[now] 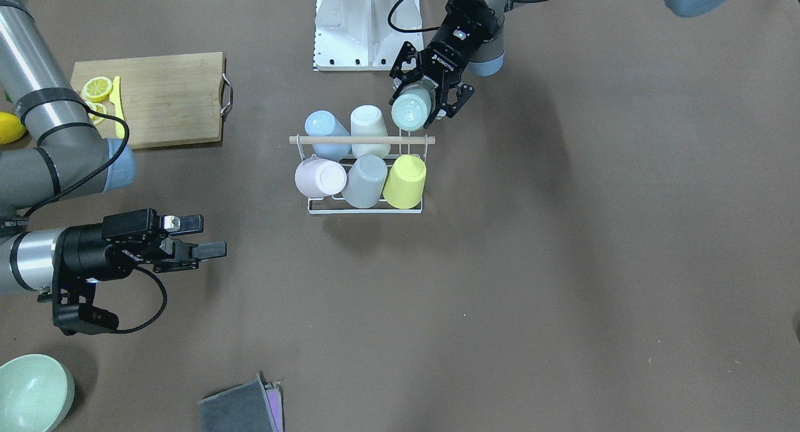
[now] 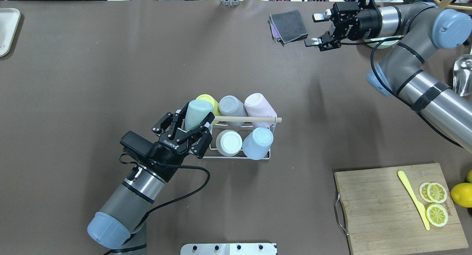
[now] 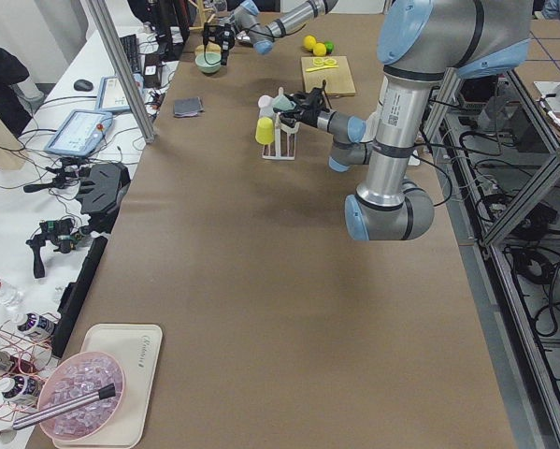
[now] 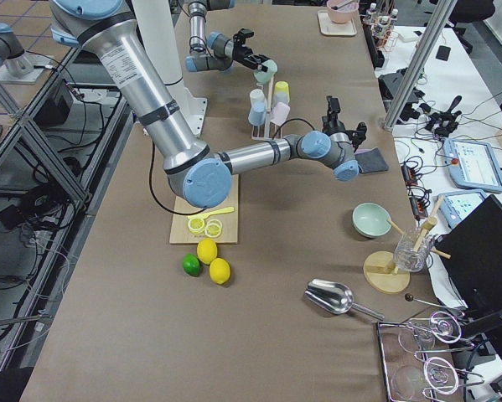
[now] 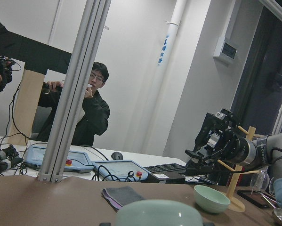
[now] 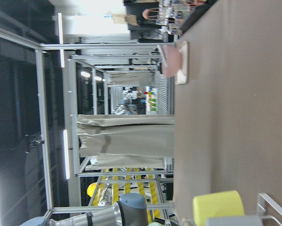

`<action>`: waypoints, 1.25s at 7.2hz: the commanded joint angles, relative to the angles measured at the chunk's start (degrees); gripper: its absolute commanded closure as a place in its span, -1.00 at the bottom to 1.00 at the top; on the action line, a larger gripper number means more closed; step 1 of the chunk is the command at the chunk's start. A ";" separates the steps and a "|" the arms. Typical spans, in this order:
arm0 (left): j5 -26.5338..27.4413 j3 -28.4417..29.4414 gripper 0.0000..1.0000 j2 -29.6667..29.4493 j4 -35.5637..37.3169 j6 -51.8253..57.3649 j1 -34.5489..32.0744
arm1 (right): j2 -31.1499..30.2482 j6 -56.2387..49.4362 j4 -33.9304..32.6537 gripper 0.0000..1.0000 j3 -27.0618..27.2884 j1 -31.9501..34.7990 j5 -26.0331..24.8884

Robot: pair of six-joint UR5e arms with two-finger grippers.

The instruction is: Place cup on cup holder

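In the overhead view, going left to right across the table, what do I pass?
White tray → cup holder → right gripper → cutting board → whole lemon. The left gripper and its mint cup overlap the cup holder, so they're left out.

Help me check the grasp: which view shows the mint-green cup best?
Overhead exterior: the mint-green handleless cup shows full-length in the left gripper. Front-facing shows mostly its base; side views, tiny; left wrist, an edge.

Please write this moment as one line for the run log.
left gripper shut on mint cup at free corner of rack | five cups already racked | right gripper open, empty, near cloth
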 commanded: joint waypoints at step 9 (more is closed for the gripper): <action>1.23 1.55 -0.93 -0.08 -0.63 4.12 -0.11 | -7.59 11.30 -2.47 -0.96 14.45 8.58 -72.65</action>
